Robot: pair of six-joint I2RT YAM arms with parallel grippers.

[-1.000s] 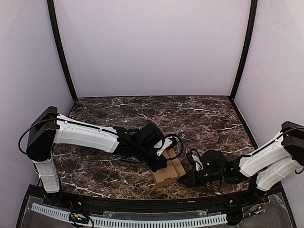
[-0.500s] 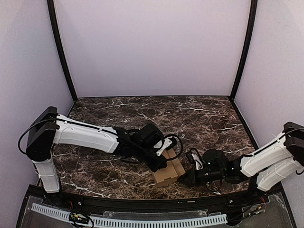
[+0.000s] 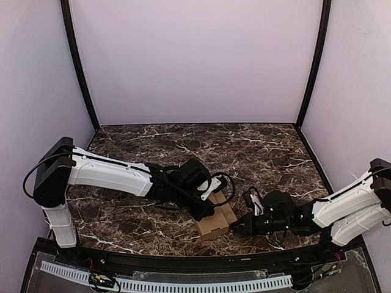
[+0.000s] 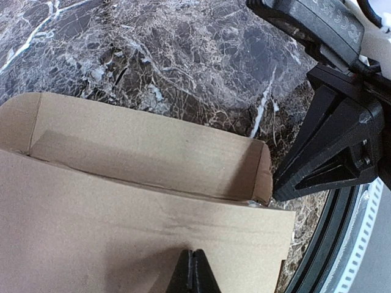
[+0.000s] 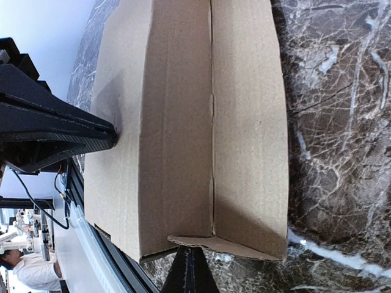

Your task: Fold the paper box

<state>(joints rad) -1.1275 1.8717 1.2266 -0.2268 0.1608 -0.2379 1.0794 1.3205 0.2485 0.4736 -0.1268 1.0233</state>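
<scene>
The paper box (image 3: 217, 221) is a brown cardboard trough, partly folded, near the front edge of the marble table (image 3: 183, 146). My left gripper (image 3: 206, 214) is shut, its tip resting on the box's flat outer panel (image 4: 122, 232); the closed tips show as (image 4: 192, 261). My right gripper (image 3: 240, 229) is shut too, its tip (image 5: 190, 259) against the short end flap (image 5: 226, 243) of the box (image 5: 183, 122). The right gripper (image 4: 330, 146) points at the box's end corner in the left wrist view. The left gripper (image 5: 113, 139) touches the side panel in the right wrist view.
A black frame rail (image 3: 195, 262) and a white slotted strip (image 3: 183, 285) run along the near edge just in front of the box. Purple walls close the back and sides, with black posts (image 3: 78, 67) at the corners.
The right arm has shifted slightly upward. The box and the left arm stay where they were.
</scene>
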